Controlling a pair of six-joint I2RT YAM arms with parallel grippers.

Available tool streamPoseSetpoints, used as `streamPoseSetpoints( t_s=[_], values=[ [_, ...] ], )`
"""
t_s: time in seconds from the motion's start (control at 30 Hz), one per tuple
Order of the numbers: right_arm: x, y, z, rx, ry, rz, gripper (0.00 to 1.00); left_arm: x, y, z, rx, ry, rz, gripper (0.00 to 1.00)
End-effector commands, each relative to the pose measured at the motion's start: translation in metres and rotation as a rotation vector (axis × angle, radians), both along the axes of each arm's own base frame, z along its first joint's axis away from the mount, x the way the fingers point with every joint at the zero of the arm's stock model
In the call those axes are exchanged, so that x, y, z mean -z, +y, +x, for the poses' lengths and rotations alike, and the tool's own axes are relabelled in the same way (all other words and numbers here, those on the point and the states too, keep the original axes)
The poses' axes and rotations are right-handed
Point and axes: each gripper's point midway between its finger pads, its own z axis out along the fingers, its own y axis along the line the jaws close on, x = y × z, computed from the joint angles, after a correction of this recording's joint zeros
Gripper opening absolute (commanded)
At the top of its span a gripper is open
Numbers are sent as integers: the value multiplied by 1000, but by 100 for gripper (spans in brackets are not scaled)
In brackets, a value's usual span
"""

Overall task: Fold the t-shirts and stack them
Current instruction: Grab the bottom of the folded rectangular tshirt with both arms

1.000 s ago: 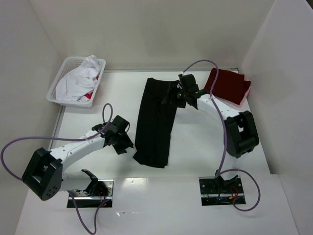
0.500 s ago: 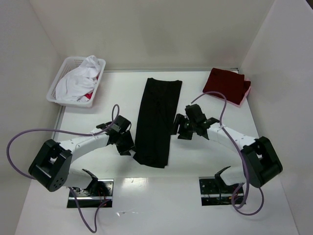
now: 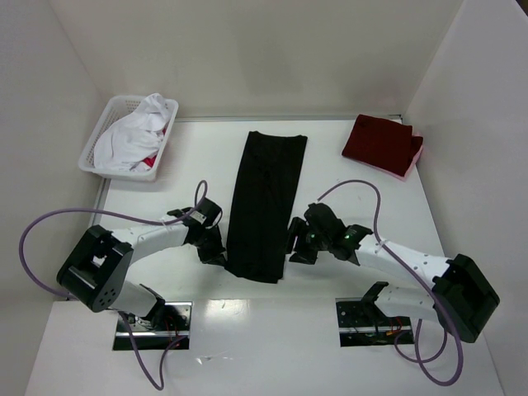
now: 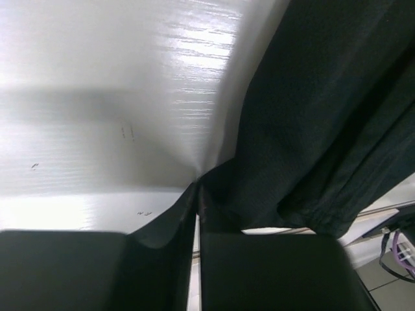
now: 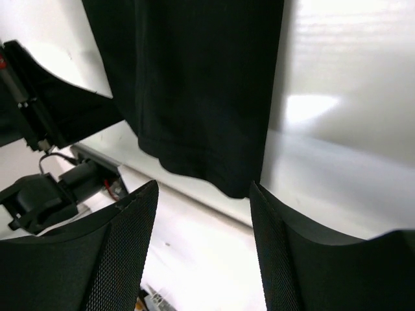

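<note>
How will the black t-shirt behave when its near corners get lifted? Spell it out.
Probably floppy: the black t-shirt puckers toward the left gripper pinching its corner, so the rest should sag. Likely light: it lies thin and flat on the table. It may drag easily, since the tabletop looks glossy. The right gripper is open at the other corner.

Left arm (image 3: 153, 238) extended low, forearm angled right; left tool (image 3: 213, 249) has its fingers (image 4: 162, 259) pressed together, pinching the black t-shirt (image 3: 268, 198) at its near left edge. Right arm (image 3: 404, 260) reaches low to the left, right tool (image 3: 299, 246) spread wide.
</note>
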Motion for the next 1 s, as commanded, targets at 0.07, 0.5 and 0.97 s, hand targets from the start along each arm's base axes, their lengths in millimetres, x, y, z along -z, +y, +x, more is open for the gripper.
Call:
streamPoseSetpoints(
  t_s=[0.07, 0.5, 0.97],
  values=[
    [-2, 5, -12, 50, 15, 36, 64, 9, 6, -10, 14, 18, 4, 0],
    [27, 13, -38, -48, 63, -46, 64, -35, 7, -26, -91, -53, -109, 0],
    [45, 43, -55, -150, 102, -80, 57, -24, 13, -43, -107, -12, -112, 0]
  ],
)
